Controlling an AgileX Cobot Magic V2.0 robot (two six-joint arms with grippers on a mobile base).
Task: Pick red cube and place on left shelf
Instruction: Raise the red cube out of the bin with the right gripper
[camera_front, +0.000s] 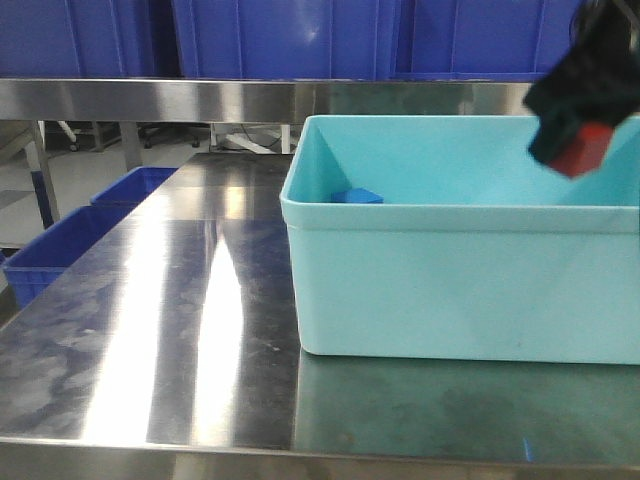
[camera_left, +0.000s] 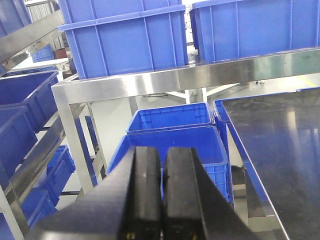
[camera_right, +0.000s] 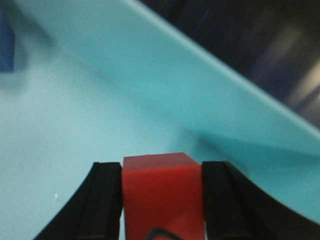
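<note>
Pinched between the pads of the right gripper (camera_right: 162, 200): the red cube (camera_right: 159, 182), closed down to the cube's own width, one pad flat on each opposite face. Hanging in the upper right of the front view, inside the teal bin (camera_front: 450, 270), touching neither rim nor floor. Down inside the bin, toward its left end, a blue cube (camera_front: 357, 196) lying loose. Now the relation that counts: the left shelf (camera_left: 165, 80), steel front rail carrying blue crates (camera_left: 125, 35), filling the upper half of the left wrist view, with what looks like the same rail running along the top of the front view behind the bin. So, from the cube, up, beyond the bin and off toward the frame's left. No long axis on a cube, so no turning to fuss over. Nearer the shelf, by the look of it: the left gripper (camera_left: 162, 170), pads pressed together on nothing, facing rail and crates. Holding the cube, though: the right. Probably a carry leftward over the worktop (camera_front: 150, 330), bin wall to clear first, rail edge to mind on the way in.
</note>
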